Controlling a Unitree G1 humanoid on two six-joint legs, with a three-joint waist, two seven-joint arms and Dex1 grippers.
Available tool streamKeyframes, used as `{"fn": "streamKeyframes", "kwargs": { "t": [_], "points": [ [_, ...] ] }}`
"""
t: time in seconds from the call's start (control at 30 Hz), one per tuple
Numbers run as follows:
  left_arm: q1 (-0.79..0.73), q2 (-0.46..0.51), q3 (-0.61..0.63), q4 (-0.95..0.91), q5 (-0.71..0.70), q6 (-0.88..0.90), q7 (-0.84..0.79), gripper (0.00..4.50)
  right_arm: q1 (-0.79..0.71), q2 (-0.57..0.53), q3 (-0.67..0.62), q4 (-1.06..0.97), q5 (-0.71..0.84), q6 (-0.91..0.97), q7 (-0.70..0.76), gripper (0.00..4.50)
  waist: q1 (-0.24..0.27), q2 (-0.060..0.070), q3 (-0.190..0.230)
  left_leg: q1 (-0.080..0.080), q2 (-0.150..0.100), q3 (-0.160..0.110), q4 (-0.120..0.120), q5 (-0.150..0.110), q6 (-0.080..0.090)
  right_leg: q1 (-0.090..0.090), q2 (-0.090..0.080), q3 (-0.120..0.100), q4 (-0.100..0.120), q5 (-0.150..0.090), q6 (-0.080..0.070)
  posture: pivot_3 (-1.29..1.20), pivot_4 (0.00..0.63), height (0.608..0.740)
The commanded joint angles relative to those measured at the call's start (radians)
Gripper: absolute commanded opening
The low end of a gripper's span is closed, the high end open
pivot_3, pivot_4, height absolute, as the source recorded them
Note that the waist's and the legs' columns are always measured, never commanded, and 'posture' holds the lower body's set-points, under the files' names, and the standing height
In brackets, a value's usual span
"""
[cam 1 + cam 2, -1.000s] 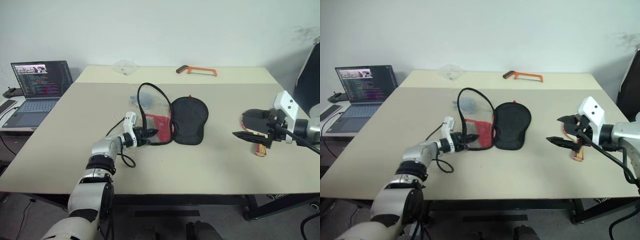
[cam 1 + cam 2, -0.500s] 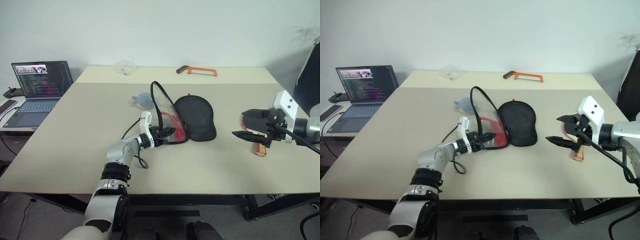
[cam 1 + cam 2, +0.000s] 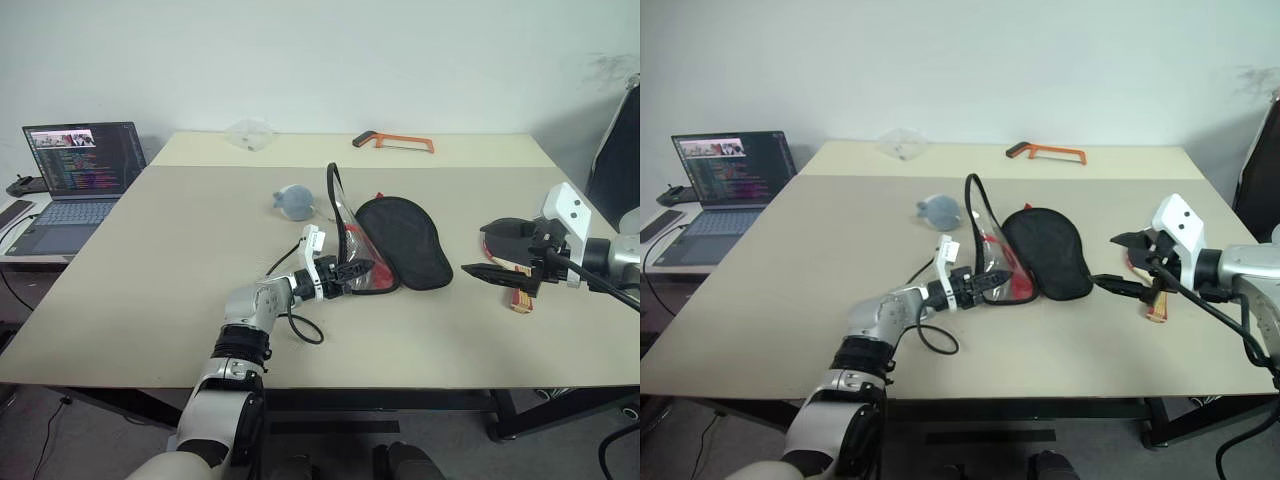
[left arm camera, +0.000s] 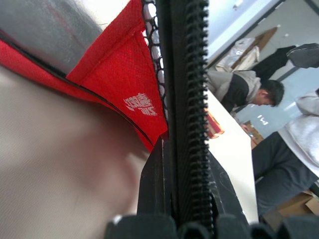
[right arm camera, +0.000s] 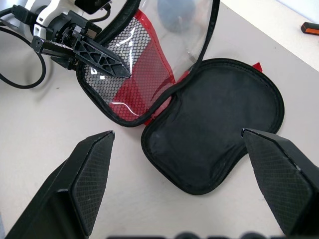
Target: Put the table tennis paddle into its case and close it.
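1. While the case (image 3: 405,243) lies unzipped near the middle of the desk (image 3: 150,290), its black half flat and its clear, red-meshed flap tipped up on edge, the left pincer (image 3: 352,270) is clenched on the flap's zip rim.
2. That grip, as I judge it, props the flap up so the mouth gapes toward the right side of the desk, where the paddle waits.
3. From the left wrist, the zip teeth run straight up between the two black fingers (image 4: 152,184), with red fabric and a small white logo just beside them; the hold looks firm.
4. The right pincer (image 3: 500,250) hovers released, jaws wide, above the desk near its right edge, pointing toward the case.
5. The paddle (image 3: 512,243) lies on the desk under and just behind that pincer, black face toward the case, red-striped handle toward the front edge; nothing grips it.
6. The case holds nothing: its black lining is bare and the flap's mesh pocket looks flat.
7. A small grey lump (image 3: 294,200) sits to the left of the case, beside the raised flap.
8. An orange hacksaw (image 3: 393,141) lies along the far edge; a laptop (image 3: 75,175) stands past the left edge.
9. Neither packing nor zipping has begun.
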Motion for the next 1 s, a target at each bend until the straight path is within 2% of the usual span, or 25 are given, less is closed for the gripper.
{"fn": "streamKeyframes", "kwargs": {
  "t": [0.03,0.17,0.33,0.47,0.67,0.77,0.9,1.0],
  "points": [
    [-0.069,-0.023,-0.005,0.09,0.028,-0.108,0.011,0.02,-0.031,0.007,-0.003,-0.018,0.009,-0.007,-0.001,4.5,0.0,0.0,0.0,0.0,0.0,0.0,0.0,0.0,0.0,0.0,0.0,0.0,0.0,0.0,0.001,0.0,0.15,0.74],
    [-0.123,-0.068,0.008,0.202,0.067,-0.232,0.096,0.02,-0.039,0.014,0.007,-0.017,0.006,-0.007,0.002,4.5,0.002,0.0,0.0,0.0,-0.001,0.0,0.0,0.0,0.0,0.0,-0.001,0.0,0.0,0.001,0.0,0.0,0.15,0.74],
    [-0.141,-0.081,0.012,0.264,0.092,-0.29,0.131,0.02,-0.042,0.017,0.016,-0.021,0.008,-0.004,0.004,4.5,0.0,0.0,0.0,0.0,0.0,0.0,0.0,0.0,0.0,0.0,-0.001,0.0,-0.001,0.001,0.0,0.0,0.15,0.74],
    [-0.119,-0.081,0.006,0.238,0.09,-0.268,0.132,0.02,-0.039,0.02,0.024,-0.02,0.004,-0.006,0.003,4.5,0.0,0.0,0.0,0.0,0.0,0.0,0.0,0.0,0.0,0.0,0.0,0.0,0.0,-0.001,0.002,0.0,0.15,0.74],
    [-0.035,-0.055,0.016,0.085,0.079,-0.192,0.194,0.02,-0.045,0.034,0.045,-0.013,-0.003,-0.003,-0.006,4.5,-0.001,0.0,0.0,0.0,0.0,0.0,0.0,0.0,0.0,0.0,0.0,0.001,0.0,0.001,0.0,0.0,0.15,0.74],
    [-0.016,-0.045,0.019,0.045,0.083,-0.187,0.232,0.65,-0.054,0.043,0.056,-0.001,-0.011,-0.004,-0.018,4.5,0.001,0.0,0.0,0.0,0.0,-0.001,0.0,0.0,0.0,0.0,0.0,0.0,0.0,0.001,0.0,0.0,0.15,0.74],
    [-0.021,-0.027,0.036,0.026,0.097,-0.208,0.301,2.01,-0.081,0.07,0.073,0.019,-0.027,0.011,-0.054,4.5,0.0,0.0,0.0,0.0,0.0,0.0,0.001,0.0,0.0,0.0,-0.001,0.001,0.0,0.001,0.0,0.0,0.15,0.74],
    [-0.019,0.005,0.035,-0.034,0.09,-0.204,0.295,3.03,-0.118,0.111,0.098,0.059,-0.072,0.045,-0.142,4.5,0.0,0.0,0.0,0.0,0.0,0.0,0.0,0.0,0.0,0.0,-0.001,0.001,0.0,0.001,0.0,0.0,0.15,0.74]
  ]
}}
